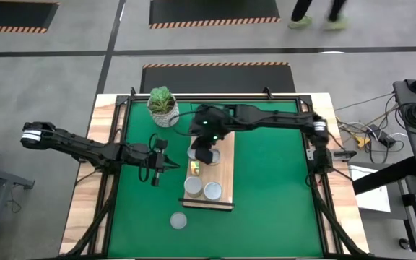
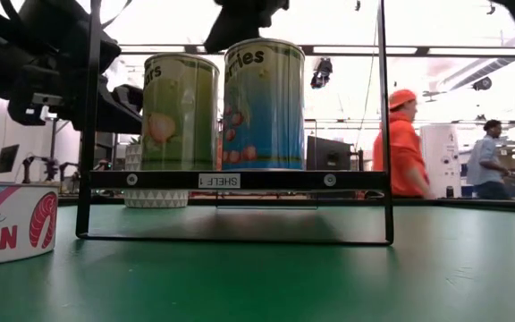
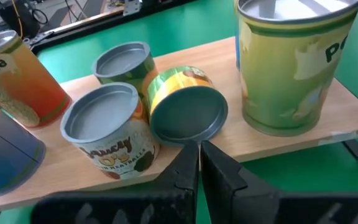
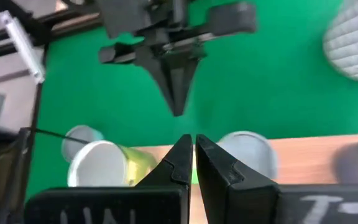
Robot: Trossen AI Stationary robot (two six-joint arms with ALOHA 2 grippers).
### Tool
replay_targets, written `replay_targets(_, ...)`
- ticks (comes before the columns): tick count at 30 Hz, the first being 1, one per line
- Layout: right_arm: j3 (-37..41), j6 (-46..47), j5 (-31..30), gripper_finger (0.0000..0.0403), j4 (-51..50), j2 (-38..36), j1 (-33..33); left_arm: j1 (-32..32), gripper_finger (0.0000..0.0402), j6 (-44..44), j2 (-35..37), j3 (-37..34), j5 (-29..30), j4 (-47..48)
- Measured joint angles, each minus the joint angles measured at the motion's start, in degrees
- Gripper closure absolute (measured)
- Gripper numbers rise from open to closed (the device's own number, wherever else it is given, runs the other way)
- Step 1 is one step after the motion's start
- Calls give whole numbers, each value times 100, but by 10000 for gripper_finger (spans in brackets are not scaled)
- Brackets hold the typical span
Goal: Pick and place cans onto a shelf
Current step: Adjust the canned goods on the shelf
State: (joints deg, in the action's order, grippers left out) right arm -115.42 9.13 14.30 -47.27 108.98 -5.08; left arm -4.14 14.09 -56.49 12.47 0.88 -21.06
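The shelf (image 1: 226,162) is a light wooden board on a dark frame, standing on the green mat. Several cans stand on it, among them a tall green one (image 3: 291,62), a "Saucy" one (image 3: 104,134) and two near its front end (image 1: 193,186). A yellow-labelled can (image 3: 188,112) lies on its side on the board, its round end toward my left gripper. My left gripper (image 3: 199,155) is shut, low over the mat just left of the shelf, pointing at that can. My right gripper (image 4: 193,149) is shut and empty, hanging above the shelf's far half (image 1: 206,155).
One can (image 1: 178,220) stands alone on the mat near the front edge; the low view shows it as a pink-labelled tin (image 2: 7,224). A white pot with a plant (image 1: 162,105) stands at the mat's far left. People move in the room behind the table (image 2: 402,143).
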Motion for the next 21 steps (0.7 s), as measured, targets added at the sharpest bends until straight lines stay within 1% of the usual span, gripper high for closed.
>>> replay_targets(4, -669, -14, 516, 392, -350, 615, 4, 0, 402, -2, -11, -1, 0, -42)
replay_targets(7, -1026, -12, 979, 392, -510, 985, 13, 0, 402, -7, -26, -2, -2, -69)
replay_targets(9, -1235, -13, 1143, 392, -687, 1193, 17, 0, 402, -25, -31, -2, -1, -84)
replay_targets(14, -1615, -130, 1166, 392, -1079, 1602, 17, 0, 402, -98, -46, -2, 0, -103)
replay_targets(21, -1716, -394, 1163, 392, -1032, 1829, 77, 0, 402, -109, -52, -2, 0, -102)
